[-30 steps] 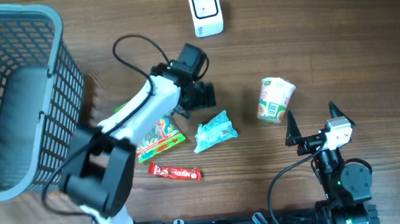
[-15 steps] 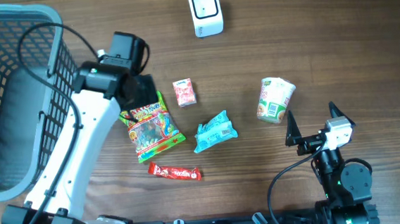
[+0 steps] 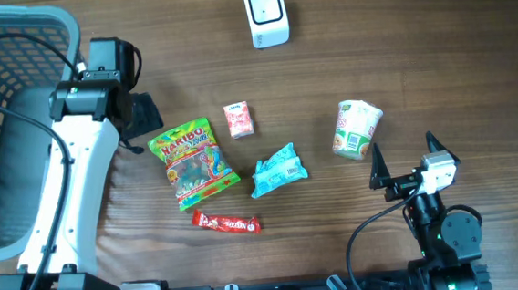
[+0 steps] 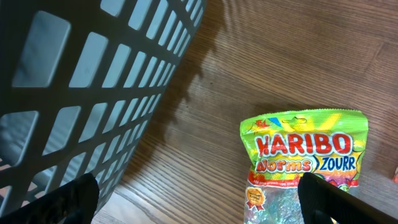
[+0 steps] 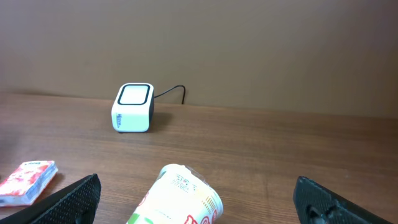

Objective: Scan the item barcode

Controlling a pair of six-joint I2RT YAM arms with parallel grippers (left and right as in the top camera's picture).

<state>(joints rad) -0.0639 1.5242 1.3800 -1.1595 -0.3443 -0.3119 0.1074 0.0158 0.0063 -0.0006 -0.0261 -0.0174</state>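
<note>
- White barcode scanner [image 3: 265,15]: a small upright box with a dark-rimmed window, standing at 12 o'clock, well apart from the goods.
- Teal packet [image 3: 278,169]: crumpled, lying flat in the middle.
- Small red-and-white carton [image 3: 239,119]: flat, at the packet's 11 o'clock.
- Green Haribo bag [image 3: 192,163]: face up and slightly tilted, at its 9 o'clock.
- Red candy bar [image 3: 226,223]: at its 7 o'clock.
- Noodle cup [image 3: 358,129]: on its side, at its 2 o'clock.

Grey plastic basket [image 3: 21,15], upper left of the overhead frame: open lattice walls, rounded corner, standing on the wooden table [image 3: 434,32]. In the left wrist view its lattice wall fills the upper left and casts a shadow on the wood beside it. Table surface: dark brown, visible grain. Plain brown wall [image 5: 249,43], upper half of the right wrist view, behind the table.
</note>
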